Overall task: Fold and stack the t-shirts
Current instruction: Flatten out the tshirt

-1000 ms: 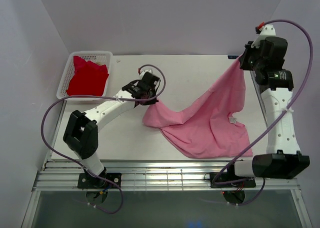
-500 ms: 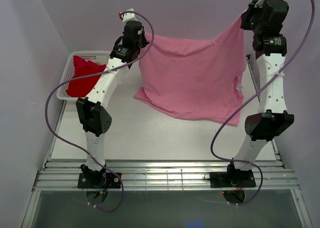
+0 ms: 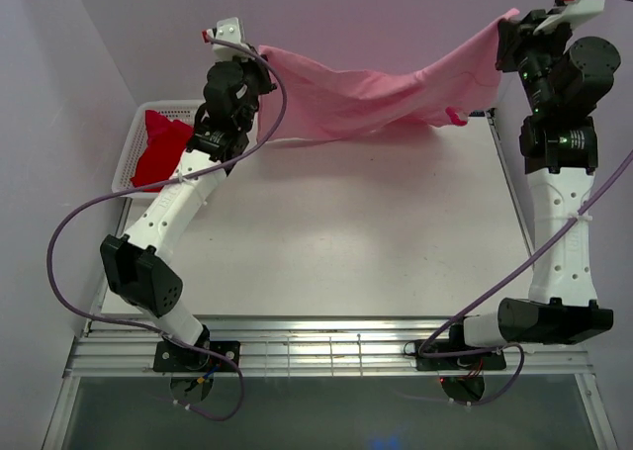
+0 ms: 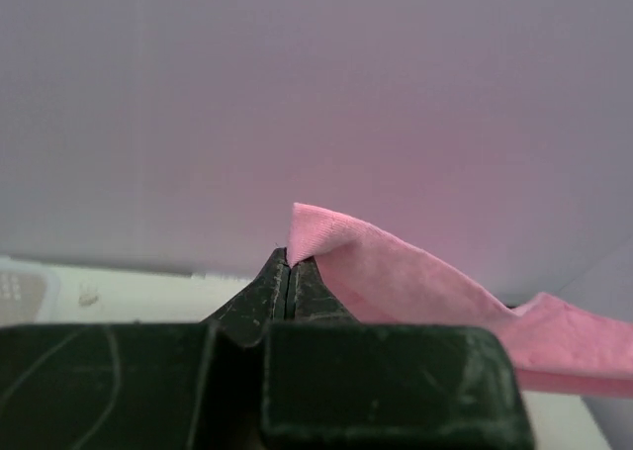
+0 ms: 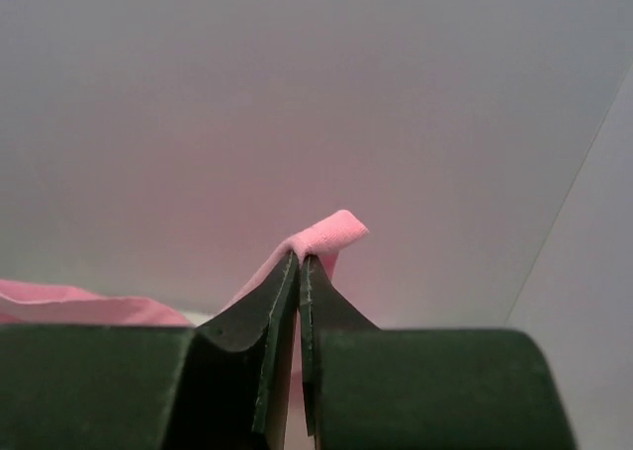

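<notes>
The light pink t-shirt (image 3: 376,89) hangs stretched in the air between both grippers, high over the far edge of the table. My left gripper (image 3: 259,56) is shut on its left corner, which shows as pink cloth in the left wrist view (image 4: 396,272). My right gripper (image 3: 506,25) is shut on its right corner, seen as a pink fold in the right wrist view (image 5: 331,234). The bright red t-shirt (image 3: 158,153) lies crumpled in the white mesh basket (image 3: 183,107) at the far left.
The white table top (image 3: 346,232) lies below the raised shirt. Pale walls close in the back and both sides. A metal rail (image 3: 316,351) runs along the near edge by the arm bases.
Both grippers have risen and moved toward the back wall. The pink t-shirt has gone from lying on the table to hanging fully lifted and stretched between them.
</notes>
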Robot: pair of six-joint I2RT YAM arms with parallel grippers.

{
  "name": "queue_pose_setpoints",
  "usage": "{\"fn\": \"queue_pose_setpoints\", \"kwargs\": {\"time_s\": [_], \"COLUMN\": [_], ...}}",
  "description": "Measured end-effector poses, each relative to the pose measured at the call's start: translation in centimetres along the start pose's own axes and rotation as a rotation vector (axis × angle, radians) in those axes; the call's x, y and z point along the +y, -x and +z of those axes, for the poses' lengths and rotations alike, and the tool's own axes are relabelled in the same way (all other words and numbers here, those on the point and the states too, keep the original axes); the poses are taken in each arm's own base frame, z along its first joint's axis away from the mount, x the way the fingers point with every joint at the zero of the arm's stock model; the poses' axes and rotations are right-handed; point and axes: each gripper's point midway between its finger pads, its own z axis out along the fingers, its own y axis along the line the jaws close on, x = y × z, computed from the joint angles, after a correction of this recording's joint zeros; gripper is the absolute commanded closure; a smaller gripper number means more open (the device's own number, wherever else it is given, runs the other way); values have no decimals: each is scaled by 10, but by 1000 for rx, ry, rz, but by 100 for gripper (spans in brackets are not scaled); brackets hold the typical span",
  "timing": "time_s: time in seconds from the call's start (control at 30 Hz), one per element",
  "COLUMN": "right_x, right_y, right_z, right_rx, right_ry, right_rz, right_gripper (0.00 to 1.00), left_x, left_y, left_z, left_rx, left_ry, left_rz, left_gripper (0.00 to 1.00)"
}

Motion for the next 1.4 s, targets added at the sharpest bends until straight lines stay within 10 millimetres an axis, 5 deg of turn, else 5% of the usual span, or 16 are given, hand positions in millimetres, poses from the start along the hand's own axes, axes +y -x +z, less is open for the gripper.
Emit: {"fn": "queue_pose_setpoints", "kwargs": {"time_s": [0.13, 0.3, 0.43, 0.5, 0.63, 0.87, 0.93, 1.03, 1.1, 1.2, 1.3, 1.4], "right_x": [2, 6, 10, 13, 14, 22, 26, 33, 38, 41, 41, 40], "right_y": [-57, -183, -249, -260, -253, -275, -288, -304, -309, -310, -314, -332], "right_z": [-31, -88, -137, -159, -183, -230, -250, -282, -299, -308, -304, -295], "right_rx": [128, 421, 617, 673, 706, 876, 939, 1025, 1059, 1069, 1073, 1086], "right_ry": [-1, 4, 2, 0, -23, -59, -72, -79, -84, -86, -89, -90], "right_rz": [-1, 34, 56, 60, 58, 136, 171, 209, 234, 250, 259, 273], "right_gripper": [92, 92, 92, 92, 92, 92, 64, 51, 39, 40, 42, 44], "left_x": [26, 74, 100, 106, 108, 112, 111, 107, 105, 104, 101, 95], "left_y": [-77, -196, -247, -255, -256, -286, -293, -294, -289, -273, -260, -269], "left_z": [-30, -104, -165, -190, -218, -259, -271, -286, -289, -284, -264, -235], "left_rx": [171, 474, 652, 702, 760, 958, 1007, 1042, 1028, 959, 891, 872], "left_ry": [19, 73, 118, 132, 149, 199, 211, 221, 230, 244, 260, 280], "left_rz": [49, 91, 85, 67, 32, 13, 11, 12, 11, 2, 9, 33], "left_gripper": [100, 100, 100, 100, 95, 57, 46, 38, 38, 51, 76, 79]}}
